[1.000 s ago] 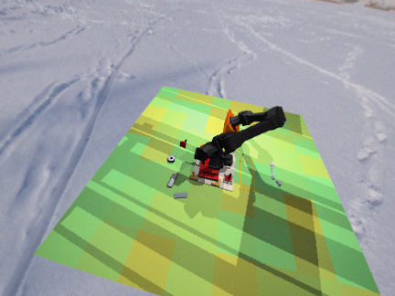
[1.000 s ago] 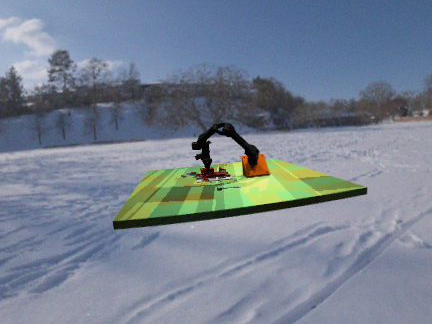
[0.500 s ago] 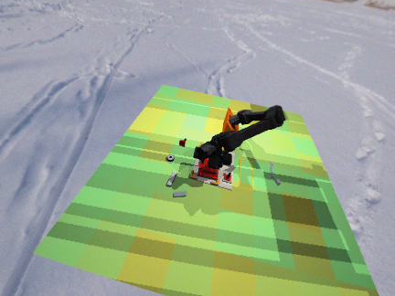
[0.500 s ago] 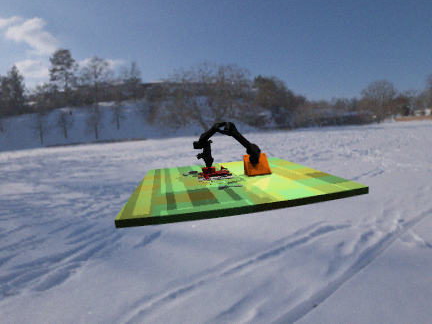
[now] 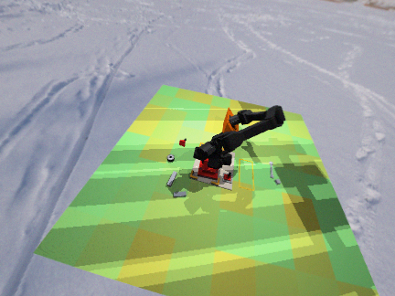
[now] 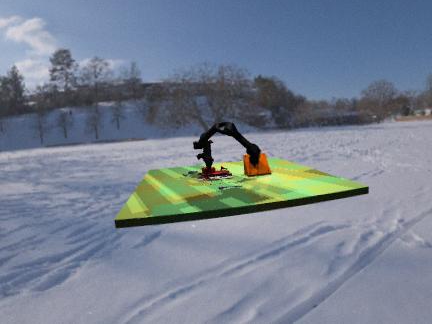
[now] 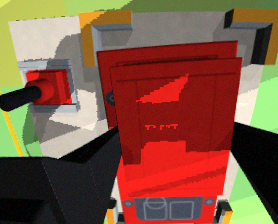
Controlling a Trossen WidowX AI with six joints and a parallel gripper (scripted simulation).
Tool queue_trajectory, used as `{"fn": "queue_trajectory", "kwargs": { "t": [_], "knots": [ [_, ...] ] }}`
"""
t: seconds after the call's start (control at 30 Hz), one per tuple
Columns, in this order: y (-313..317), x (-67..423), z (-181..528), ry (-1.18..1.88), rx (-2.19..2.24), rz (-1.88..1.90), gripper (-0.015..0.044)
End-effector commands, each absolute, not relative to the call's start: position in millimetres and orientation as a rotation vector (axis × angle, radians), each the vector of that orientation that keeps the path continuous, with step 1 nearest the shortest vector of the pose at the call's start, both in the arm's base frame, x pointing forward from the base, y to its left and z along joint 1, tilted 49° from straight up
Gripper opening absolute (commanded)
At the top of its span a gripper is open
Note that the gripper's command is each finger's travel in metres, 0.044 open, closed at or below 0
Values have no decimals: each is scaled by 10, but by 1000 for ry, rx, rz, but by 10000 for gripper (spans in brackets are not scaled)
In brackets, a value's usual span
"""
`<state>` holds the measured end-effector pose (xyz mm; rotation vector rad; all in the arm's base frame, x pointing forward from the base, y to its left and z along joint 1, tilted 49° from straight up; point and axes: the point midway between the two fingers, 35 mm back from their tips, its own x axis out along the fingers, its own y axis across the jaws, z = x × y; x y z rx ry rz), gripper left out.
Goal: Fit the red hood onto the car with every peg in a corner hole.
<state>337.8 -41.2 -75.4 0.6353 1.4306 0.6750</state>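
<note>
Pincer (image 7: 175, 165) clamped on hood (image 7: 175, 115) | above chassis (image 7: 167, 207) | lower level, square pegs to holes.

the hood (image 7: 172, 115) covers the engine and pegs; the black fingers run off the wrist picture at 8 and 3 o'clock. exterior view: car parts too small to tell.
</note>
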Motion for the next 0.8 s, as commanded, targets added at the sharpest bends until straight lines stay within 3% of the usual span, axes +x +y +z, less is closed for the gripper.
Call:
{"fn": "queue_trajectory", "kwargs": {
  "t": [0.0,0.77],
  "knots": [
    [-400,3371,-759,1433,637,678,0],
    [-450,3372,-716,1431,636,676,0]
  ]
}}
